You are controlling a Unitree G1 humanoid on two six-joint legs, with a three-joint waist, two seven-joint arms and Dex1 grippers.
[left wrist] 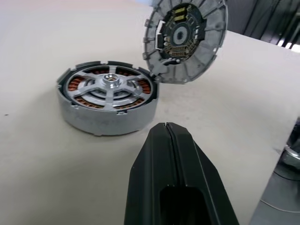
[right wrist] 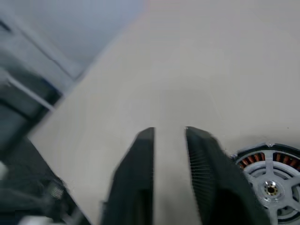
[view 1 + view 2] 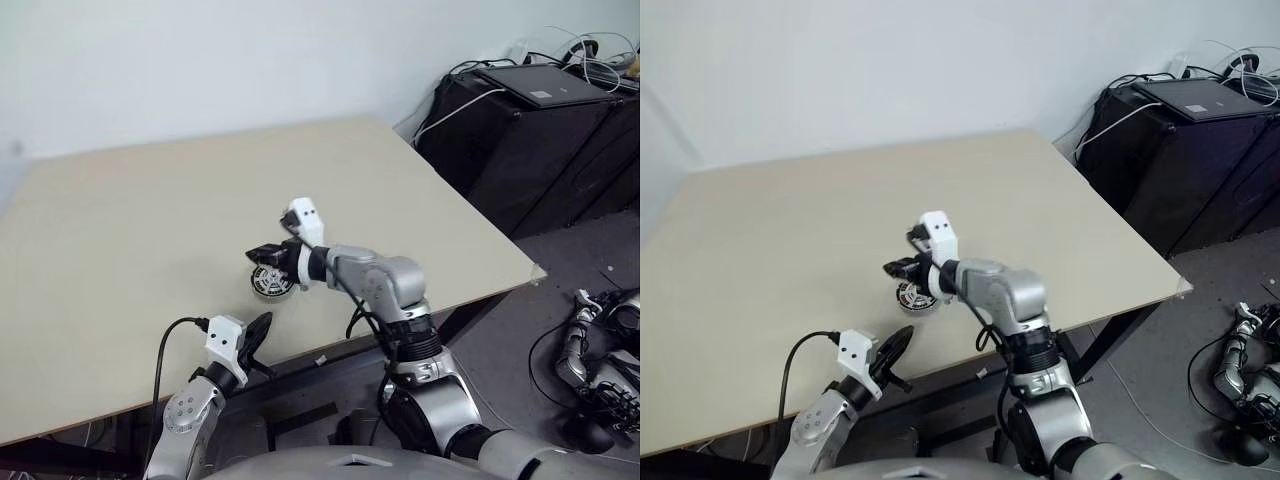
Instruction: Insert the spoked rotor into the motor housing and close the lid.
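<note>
At the near edge of the table, the left gripper hovers with its two smooth black fingers pressed together, holding nothing. Just beyond it sits the motor housing, a squat round drum with a matte cast-metal wall. The spoked rotor is already seated inside, its bright machined arms radiating from a central hub over the ring of copper-brown windings.

Past the housing, the lid stands steeply tilted, its dark inner face turned toward the near edge. It is a ribbed grey disc with a notched rim and small green and pale parts around a toothed centre hole. Its lower edge meets the housing's rim; what props it up cannot be told. The right gripper hangs above and beside the housing. Its ridged fingers stand a narrow gap apart, with bare tabletop showing between them.

The risk seems to lie in that tilt. The lid may topple off onto the smooth beige board, or drop askew and jam on the rim, should the notches miss their seats. A push from one side could also slide the light housing across the slick surface.

Further back stand a pale wall and black cabinets with a laptop and loose cables.
</note>
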